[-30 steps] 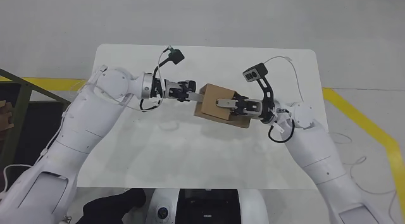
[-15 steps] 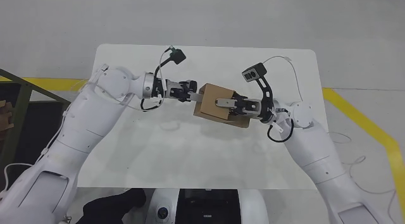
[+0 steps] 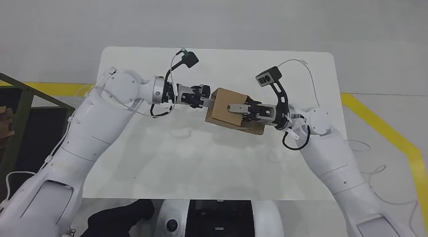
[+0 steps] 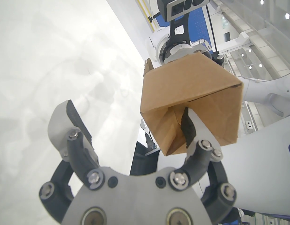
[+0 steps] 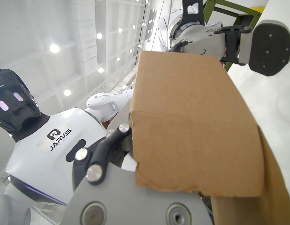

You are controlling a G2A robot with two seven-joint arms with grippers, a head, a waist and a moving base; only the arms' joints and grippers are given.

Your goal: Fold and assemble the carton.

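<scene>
A brown carton (image 3: 227, 103) is held above the middle of the white table (image 3: 167, 163), lying on its side. My right gripper (image 3: 235, 108) is shut on its top wall, with one finger lying along the top panel. In the right wrist view the carton (image 5: 187, 118) hides those fingers. My left gripper (image 3: 204, 98) is open at the carton's other end. In the left wrist view, one fingertip (image 4: 188, 122) of the left gripper (image 4: 127, 107) pokes into the carton's (image 4: 189, 87) end opening, against a folded flap. The other finger (image 4: 72, 118) hangs free beside it.
A green metal frame (image 3: 17, 103) stands off the table's left side. Yellow floor tape (image 3: 374, 116) runs past the right edge. The left gripper's free finger pad (image 5: 269, 47) shows beyond the carton in the right wrist view.
The left gripper has edged a little toward the carton's end. The carton and the right gripper have stayed almost still.
</scene>
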